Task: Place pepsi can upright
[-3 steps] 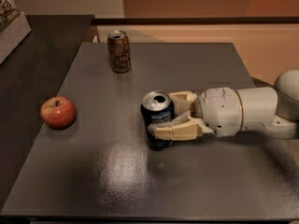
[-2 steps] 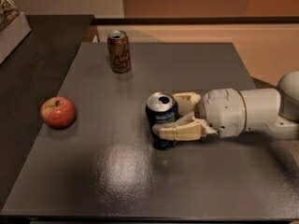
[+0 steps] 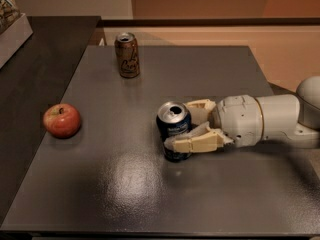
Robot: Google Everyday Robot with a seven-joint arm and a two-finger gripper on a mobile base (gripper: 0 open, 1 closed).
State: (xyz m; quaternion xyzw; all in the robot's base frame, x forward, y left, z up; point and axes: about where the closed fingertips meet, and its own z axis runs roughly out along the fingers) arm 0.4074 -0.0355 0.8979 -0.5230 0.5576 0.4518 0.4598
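The pepsi can (image 3: 173, 129), dark blue with a silver top, stands upright on the grey table (image 3: 125, 184) near its middle. My gripper (image 3: 178, 125) reaches in from the right and its cream fingers (image 3: 192, 143) lie on both sides of the can. One finger crosses the can's front and the other sits behind it. The gripper is open around the can, which rests on the table.
A brown-gold can (image 3: 127, 55) stands upright at the far side of the table. A red apple (image 3: 62, 120) lies near the left edge. A darker counter (image 3: 30, 74) adjoins on the left, with a white box (image 3: 12, 31) at its far corner.
The gripper and the pepsi can have shifted slightly to the right together. The can stays upright. The apple and the brown-gold can have not moved.
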